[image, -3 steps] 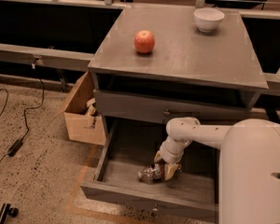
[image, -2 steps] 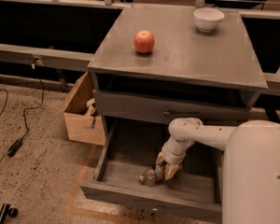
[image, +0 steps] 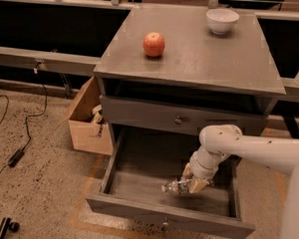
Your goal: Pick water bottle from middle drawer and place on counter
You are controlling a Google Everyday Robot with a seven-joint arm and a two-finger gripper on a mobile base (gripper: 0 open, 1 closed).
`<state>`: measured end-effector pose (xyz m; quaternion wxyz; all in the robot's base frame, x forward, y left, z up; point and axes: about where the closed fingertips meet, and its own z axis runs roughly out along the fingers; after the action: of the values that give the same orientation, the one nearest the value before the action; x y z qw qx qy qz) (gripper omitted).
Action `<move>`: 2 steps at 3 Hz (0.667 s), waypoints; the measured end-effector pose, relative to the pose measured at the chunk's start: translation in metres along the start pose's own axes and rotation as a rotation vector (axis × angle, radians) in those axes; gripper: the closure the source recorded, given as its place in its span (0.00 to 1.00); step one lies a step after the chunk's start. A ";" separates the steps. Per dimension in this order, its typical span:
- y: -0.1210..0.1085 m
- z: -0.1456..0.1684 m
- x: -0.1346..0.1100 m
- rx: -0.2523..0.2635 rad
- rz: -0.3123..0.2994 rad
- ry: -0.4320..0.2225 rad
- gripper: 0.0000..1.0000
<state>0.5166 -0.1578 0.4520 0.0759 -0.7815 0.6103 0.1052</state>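
The water bottle lies on its side, cap to the left, low over the floor of the open middle drawer. My gripper reaches down into the drawer from the right and is shut on the bottle's right end. My white arm comes in from the right edge. The counter is the grey top of the cabinet above.
A red apple and a white bowl stand on the counter. A closed drawer front with a round knob sits above the open drawer. A cardboard box stands left of the cabinet. Cables lie on the floor.
My arm and gripper have shifted to the right inside the drawer, and the bottle has moved right with them.
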 end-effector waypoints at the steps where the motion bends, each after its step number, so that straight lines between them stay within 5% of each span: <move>1: 0.026 -0.074 -0.002 0.068 0.178 0.033 1.00; 2: 0.038 -0.172 -0.008 0.171 0.311 0.034 1.00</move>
<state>0.4904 -0.2018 0.6204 0.1146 -0.6700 0.7317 0.0504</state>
